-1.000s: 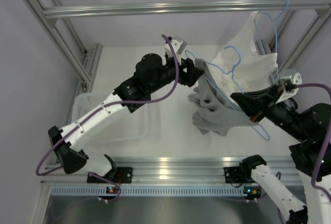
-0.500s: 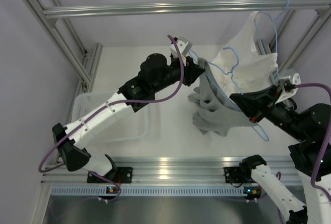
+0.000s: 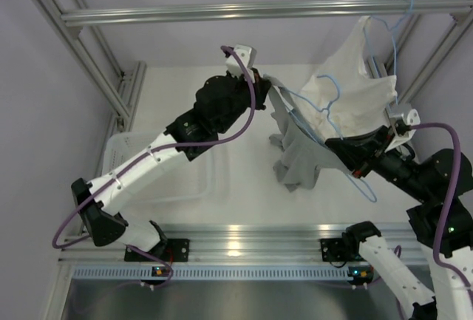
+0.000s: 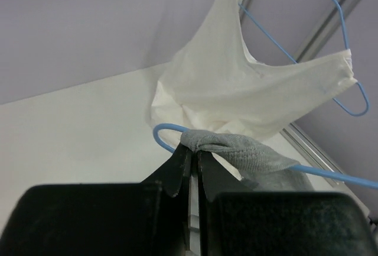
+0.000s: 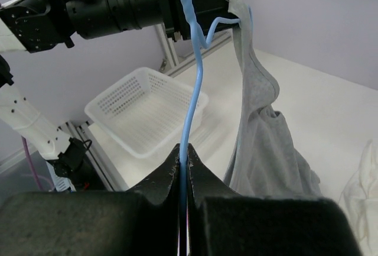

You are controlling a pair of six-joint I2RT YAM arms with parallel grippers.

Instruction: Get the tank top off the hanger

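The grey tank top (image 3: pixel 299 150) hangs limp from the light-blue wire hanger (image 3: pixel 307 109) over the middle of the table. My left gripper (image 3: pixel 264 83) is shut on its upper strap; the left wrist view shows the grey strap (image 4: pixel 227 146) pinched at the gripper's tips (image 4: pixel 190 149), beside the hanger's curved end (image 4: pixel 160 133). My right gripper (image 3: pixel 347 154) is shut on the hanger's wire. In the right wrist view, the hanger (image 5: pixel 194 84) rises straight out of the right gripper (image 5: pixel 184 152), with the tank top (image 5: pixel 260 149) draped to its right.
A larger white garment (image 3: pixel 355 83) on a second blue hanger (image 3: pixel 392 32) hangs from the top rail (image 3: pixel 222 13) just behind. A white mesh basket (image 5: pixel 147 108) sits on the table at the left, under my left arm (image 3: pixel 148 161). Frame posts stand along both sides.
My left gripper has closed on the tank top's strap and drawn it up and left. The grey cloth now hangs narrower and more stretched. The right arm shifted slightly with the hanger.
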